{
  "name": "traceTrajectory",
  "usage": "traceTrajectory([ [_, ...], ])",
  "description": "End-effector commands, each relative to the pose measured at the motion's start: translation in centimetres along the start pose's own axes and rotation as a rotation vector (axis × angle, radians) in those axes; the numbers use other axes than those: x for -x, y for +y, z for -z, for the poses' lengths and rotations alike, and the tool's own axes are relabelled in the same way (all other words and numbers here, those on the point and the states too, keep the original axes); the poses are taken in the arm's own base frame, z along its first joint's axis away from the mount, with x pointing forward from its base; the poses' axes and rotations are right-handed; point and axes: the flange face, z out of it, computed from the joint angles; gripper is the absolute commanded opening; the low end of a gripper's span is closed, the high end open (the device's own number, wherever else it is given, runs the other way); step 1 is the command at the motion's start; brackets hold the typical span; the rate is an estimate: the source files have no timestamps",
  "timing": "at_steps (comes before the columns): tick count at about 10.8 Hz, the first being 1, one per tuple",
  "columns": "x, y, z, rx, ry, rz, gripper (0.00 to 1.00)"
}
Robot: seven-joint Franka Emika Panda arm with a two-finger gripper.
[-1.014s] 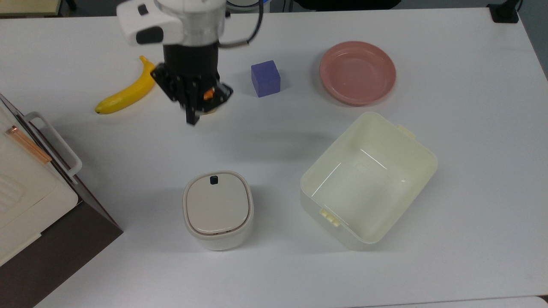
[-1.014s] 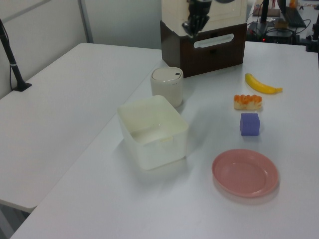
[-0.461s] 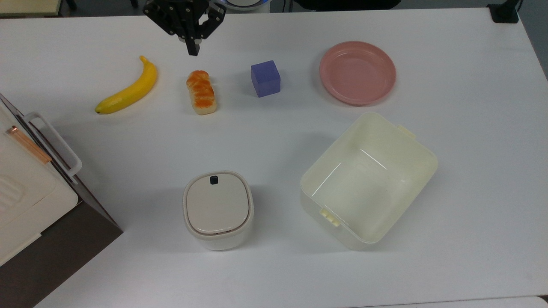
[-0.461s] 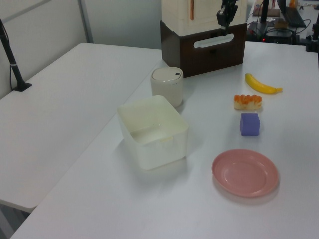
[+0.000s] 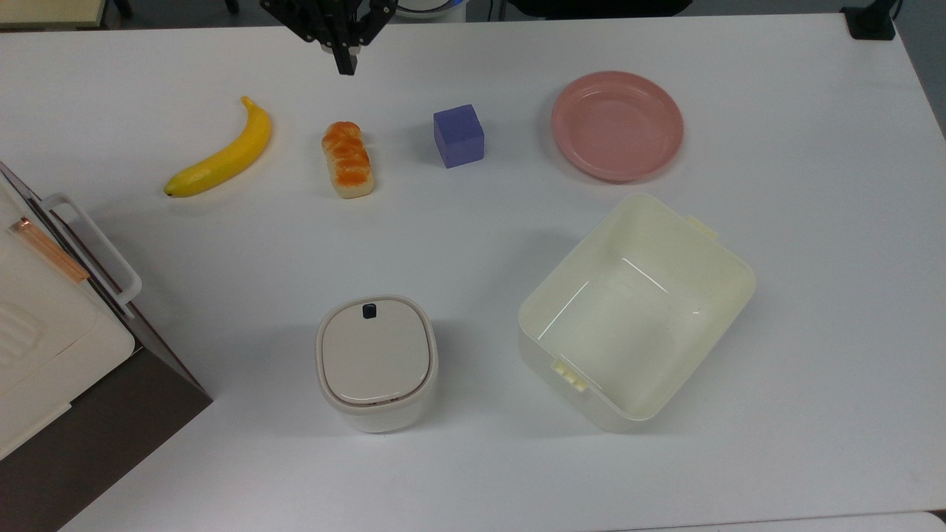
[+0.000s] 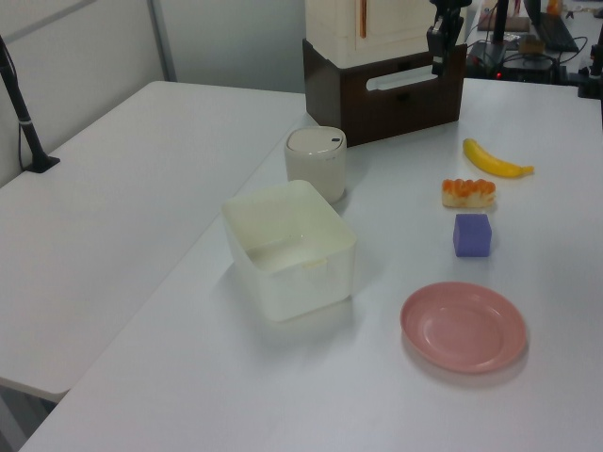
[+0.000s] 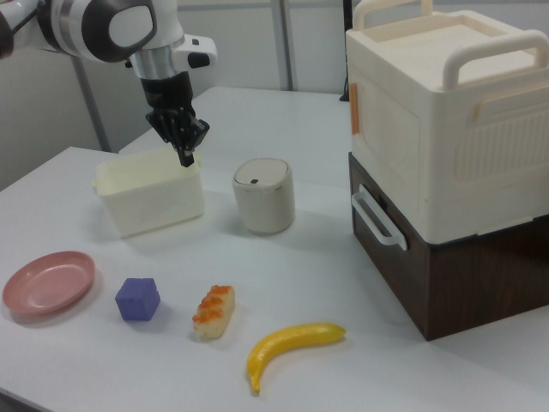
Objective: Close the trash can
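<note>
Though the fingers (image 7: pixel 184 154) are pressing together on nothing, you are hanging the gripper (image 5: pixel 344 63) high, toward 12 o'clock of the trash can (image 5: pixel 376 362), well apart. Its lid (image 5: pixel 375 352) is lying flat already; pushing down again risks hitting the black button (image 5: pixel 368 311) and popping it open.

Beige trash can (image 5: pixel 377 363) with tan lid, yellow banana (image 5: pixel 220 154), seemingly purple-blue cube (image 5: pixel 458 135), pink plate (image 5: pixel 617 125).
</note>
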Motion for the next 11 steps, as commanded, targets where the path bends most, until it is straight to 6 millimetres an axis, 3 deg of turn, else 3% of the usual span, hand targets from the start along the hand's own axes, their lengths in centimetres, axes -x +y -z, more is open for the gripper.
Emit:
traceTrajectory([
  [1, 1.3, 0.2, 0.1, -0.034, -0.018, 0.028, 0.51],
  [2, 1.5, -0.1, 0.0, -0.034, -0.030, 0.033, 1.00],
  [8, 2.1, -0.7, 1.1, -0.022, -0.015, 0.060, 1.00],
  [11, 2.5, -0.8, 0.7, -0.017, -0.050, 0.059, 1.00],
])
